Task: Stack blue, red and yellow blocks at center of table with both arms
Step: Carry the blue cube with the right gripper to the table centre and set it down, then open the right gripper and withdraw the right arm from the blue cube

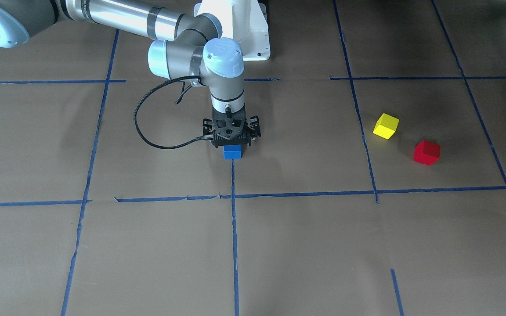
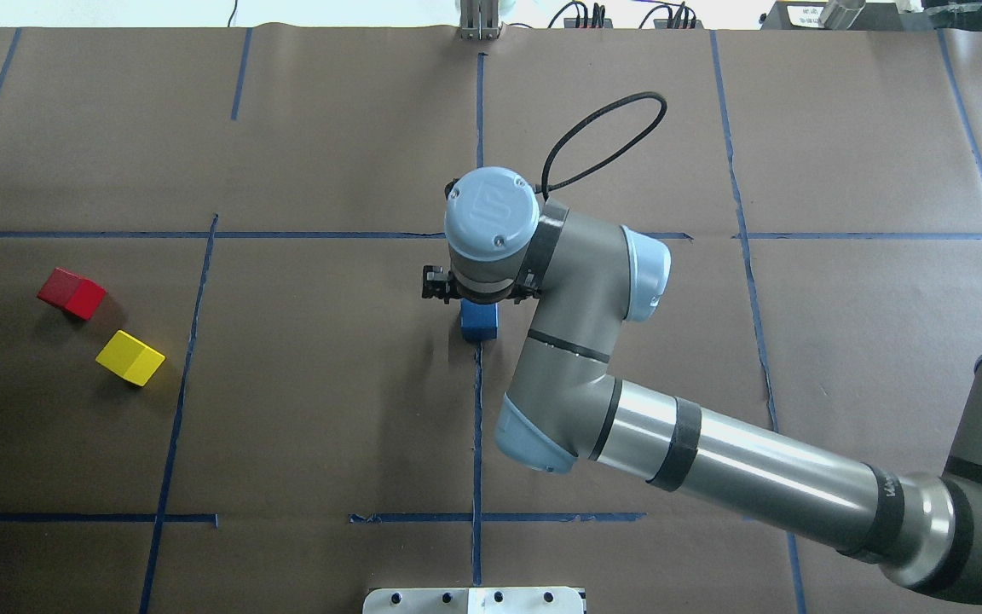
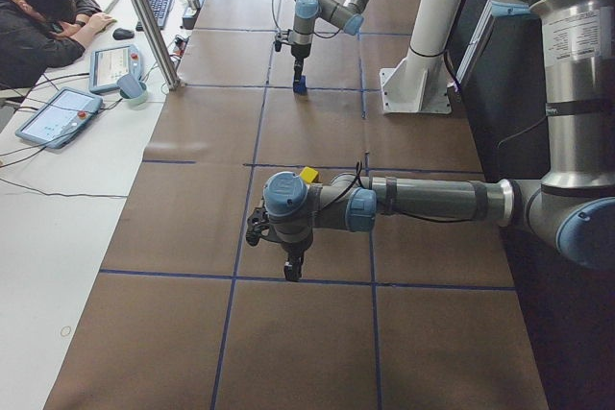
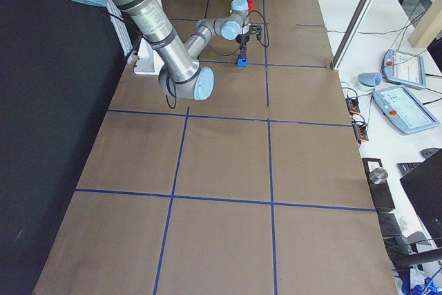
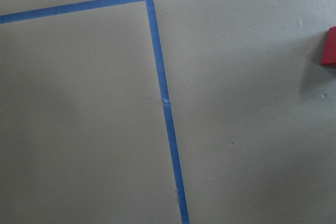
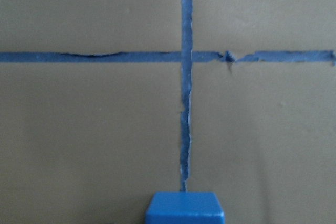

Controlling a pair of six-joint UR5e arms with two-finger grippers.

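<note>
The blue block (image 1: 232, 152) is at the table's centre, at the end of a tape line, and also shows in the overhead view (image 2: 479, 322). My right gripper (image 1: 232, 145) points straight down and is open above it. The block rests on the table. In the right wrist view the blue block (image 6: 185, 207) is at the bottom edge. The yellow block (image 2: 130, 357) and the red block (image 2: 72, 293) lie apart on the robot's left side. My left gripper (image 3: 288, 268) hovers near them; I cannot tell if it is open or shut. The red block (image 5: 329, 46) is at the left wrist view's right edge.
Brown paper with a blue tape grid (image 1: 305, 193) covers the table. The robot's white base plate (image 1: 255, 30) is at the near edge. An operator (image 3: 43, 12) sits beyond the far edge by tablets (image 3: 58, 114) and a metal post (image 3: 149, 16).
</note>
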